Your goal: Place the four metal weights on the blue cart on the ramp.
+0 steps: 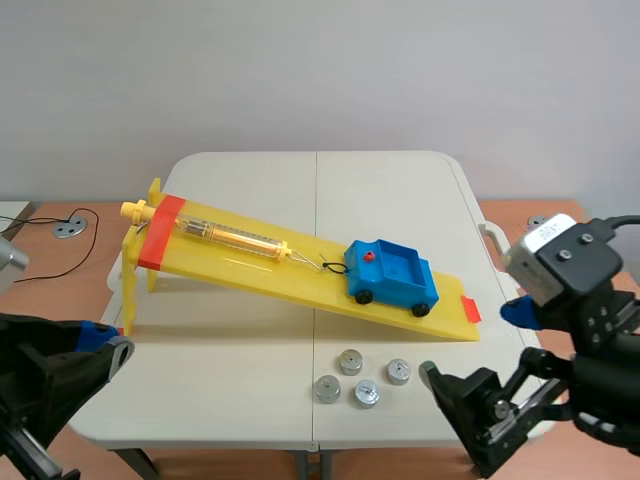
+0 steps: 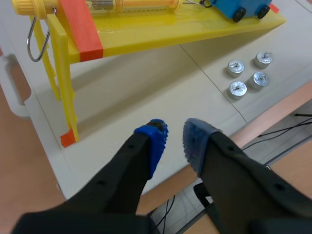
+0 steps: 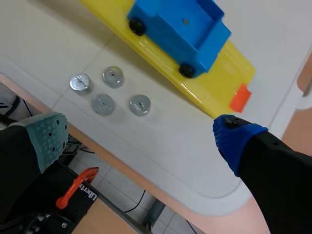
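black fingers of the left end effector [image 2: 175,139] sit at the lower left of the scene, over the near desk edge, nearly together, with a narrow gap between the blue pads and nothing in it. white desk [image 1: 250,180] fills the middle of the frame. on it, left of centre, the yellow ramp [image 1: 250,265] stands with its high end on thin yellow legs, an orange-red band [image 1: 160,232] across that end, and slopes down toward the right. a yellow tube spring scale [image 1: 225,236] lies along the upper slope, and a thin hook and cord join it to the blue cart [image 1: 392,272], which sits on its black wheels low on the ramp, right of centre; its tray shows nothing inside. the four metal weights [image 1: 350,361] stand in a loose cluster on the desk in the lower middle, just in front of the ramp's low end, apart from the cart. at the lower right, the right end effector [image 3: 141,134] hangs over the desk's near edge with its fingers spread wide, gripping nothing; the weights lie ahead of it.
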